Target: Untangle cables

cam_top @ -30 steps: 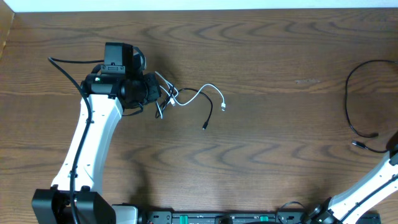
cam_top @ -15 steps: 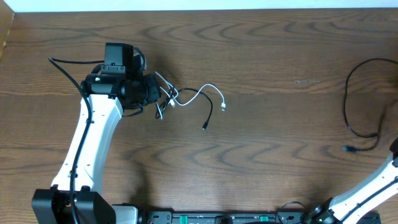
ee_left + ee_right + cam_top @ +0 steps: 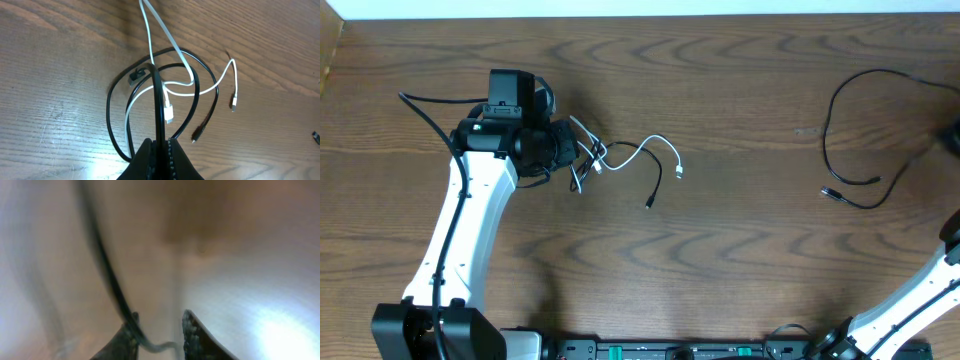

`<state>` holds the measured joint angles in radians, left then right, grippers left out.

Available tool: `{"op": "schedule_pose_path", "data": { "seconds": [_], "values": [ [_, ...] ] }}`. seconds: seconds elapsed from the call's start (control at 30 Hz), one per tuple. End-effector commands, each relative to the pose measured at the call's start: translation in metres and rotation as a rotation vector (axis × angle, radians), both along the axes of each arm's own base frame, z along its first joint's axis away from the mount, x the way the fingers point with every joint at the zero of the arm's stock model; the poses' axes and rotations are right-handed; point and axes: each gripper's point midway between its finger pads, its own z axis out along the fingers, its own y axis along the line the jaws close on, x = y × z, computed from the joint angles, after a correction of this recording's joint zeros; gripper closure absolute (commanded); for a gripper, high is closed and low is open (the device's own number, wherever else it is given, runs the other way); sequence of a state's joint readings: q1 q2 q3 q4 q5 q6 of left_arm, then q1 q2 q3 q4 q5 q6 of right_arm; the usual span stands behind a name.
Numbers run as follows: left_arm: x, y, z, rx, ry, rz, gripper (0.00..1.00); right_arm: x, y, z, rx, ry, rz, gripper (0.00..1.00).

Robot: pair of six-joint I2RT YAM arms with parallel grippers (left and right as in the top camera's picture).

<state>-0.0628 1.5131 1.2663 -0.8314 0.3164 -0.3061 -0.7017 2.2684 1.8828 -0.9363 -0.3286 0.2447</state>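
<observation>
A tangle of black and white cables (image 3: 592, 155) lies left of the table's middle. A white cable (image 3: 645, 148) and a black end (image 3: 655, 185) trail out to its right. My left gripper (image 3: 570, 152) is at the tangle's left edge, shut on a black cable (image 3: 159, 100) that runs straight up from the jaws (image 3: 161, 142). The white cable (image 3: 172, 45) loops across it. A separate black cable (image 3: 840, 100) curves on the right side, and its plug (image 3: 830, 194) rests on the wood. My right gripper (image 3: 950, 135) is blurred at the right edge. In the right wrist view it (image 3: 159, 330) is open, and a black cable (image 3: 105, 265) lies against the left finger.
The brown wooden table (image 3: 740, 260) fills the view, and its far edge (image 3: 640, 14) meets a white wall. The left arm (image 3: 460, 240) stretches from the front left toward the tangle. The right arm's base (image 3: 910, 300) sits at the front right corner.
The black cable on the right has swung leftward across the table and its plug moved left and up. My right gripper has come into view at the right edge. The left arm and tangle are unchanged.
</observation>
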Motion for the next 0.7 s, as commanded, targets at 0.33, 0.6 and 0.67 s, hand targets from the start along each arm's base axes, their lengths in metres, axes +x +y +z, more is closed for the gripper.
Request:
{"op": "schedule_pose_path", "data": {
  "seconds": [0.33, 0.6, 0.67],
  "values": [
    [-0.002, -0.002, -0.004, -0.003, 0.01, -0.022, 0.92, -0.079, -0.05, -0.016, -0.257, 0.403, -0.26, 0.59],
    [-0.002, -0.002, -0.004, -0.003, 0.01, -0.022, 0.92, -0.083, -0.045, -0.017, -0.24, 0.413, -0.162, 0.51],
    [-0.002, -0.002, -0.004, -0.003, 0.011, -0.022, 0.92, -0.086, -0.045, -0.017, -0.232, 0.42, -0.173, 0.52]
  ]
}}
